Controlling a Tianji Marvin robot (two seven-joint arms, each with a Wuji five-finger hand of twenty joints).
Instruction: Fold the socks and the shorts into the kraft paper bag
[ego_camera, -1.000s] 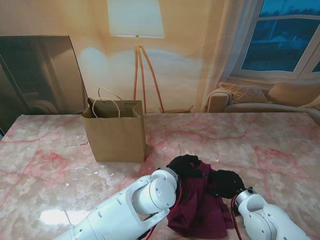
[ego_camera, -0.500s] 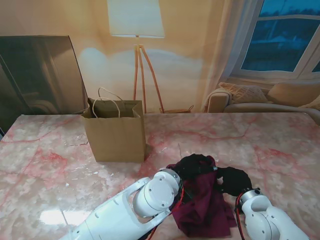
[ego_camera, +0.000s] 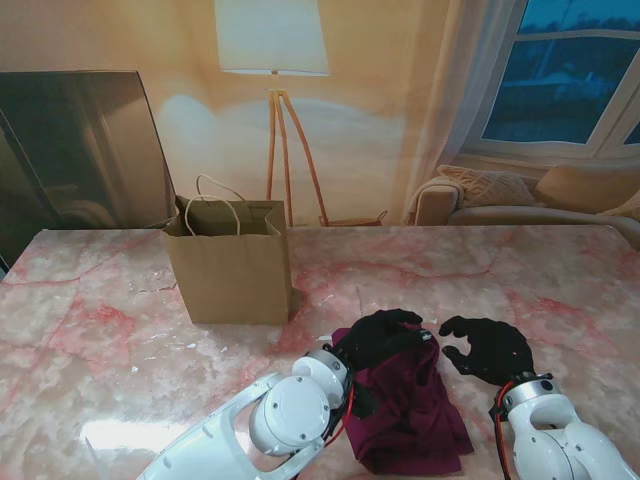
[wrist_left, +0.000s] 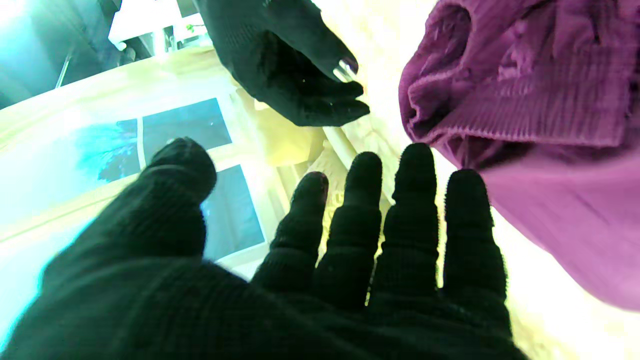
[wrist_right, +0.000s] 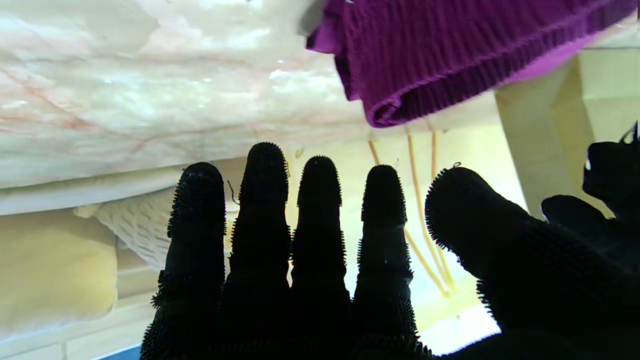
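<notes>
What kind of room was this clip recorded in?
Probably a home living room, or a set dressed as one: a tripod floor lamp stands behind the marble table, a cushioned sofa sits under a window, and a dark screen leans at the left.

Warm lamp (ego_camera: 271, 36) light fills the stand view, with glare on the tabletop (ego_camera: 110, 432). Both wrist views are overexposed, tinted and blurred up close.

A pink-veined marble tabletop (ego_camera: 90, 330) fills the foreground. Beyond it stand a tripod floor lamp (ego_camera: 273, 60) (shade lit), a dark panel (ego_camera: 75, 150) on the left, a cushioned sofa (ego_camera: 520, 195) and a window (ego_camera: 565, 70).
</notes>
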